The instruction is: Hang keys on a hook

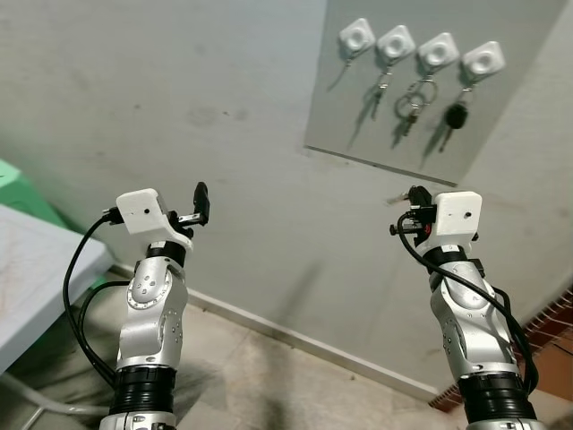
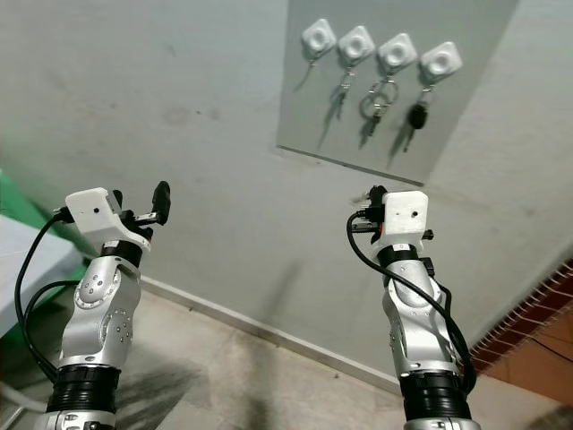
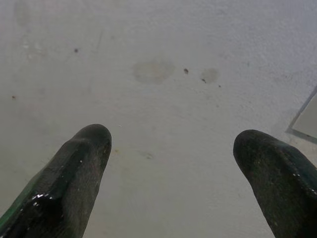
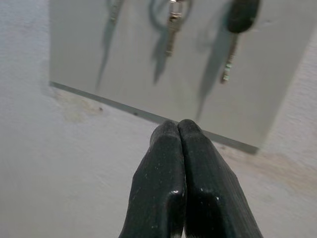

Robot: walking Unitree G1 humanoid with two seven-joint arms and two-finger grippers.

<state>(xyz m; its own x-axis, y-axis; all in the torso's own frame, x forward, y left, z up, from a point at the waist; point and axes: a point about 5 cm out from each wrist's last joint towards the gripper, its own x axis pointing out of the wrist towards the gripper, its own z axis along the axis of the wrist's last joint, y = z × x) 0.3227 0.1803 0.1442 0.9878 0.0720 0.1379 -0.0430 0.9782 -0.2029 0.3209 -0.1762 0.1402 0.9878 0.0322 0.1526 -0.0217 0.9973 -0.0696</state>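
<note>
A grey board point(image 1: 376, 125) on the wall carries a row of white hooks. The leftmost hook point(image 1: 356, 38) is bare. A small key point(image 1: 382, 85), a ring of keys point(image 1: 414, 103) and a black-headed key point(image 1: 456, 116) hang from the other three. My right gripper point(image 1: 414, 195) is raised below the board and away from it. In the right wrist view its fingers point(image 4: 168, 163) are pressed shut with nothing visible between them, under the ring of keys. My left gripper point(image 1: 199, 206) is raised further left, open and empty, and it faces bare wall point(image 3: 163, 74).
A white table point(image 1: 36, 269) stands at the left with a green object point(image 1: 13, 175) behind it. A pale skirting point(image 1: 295, 340) runs along the foot of the wall above a tiled floor. Brickwork point(image 1: 555, 331) shows at the lower right.
</note>
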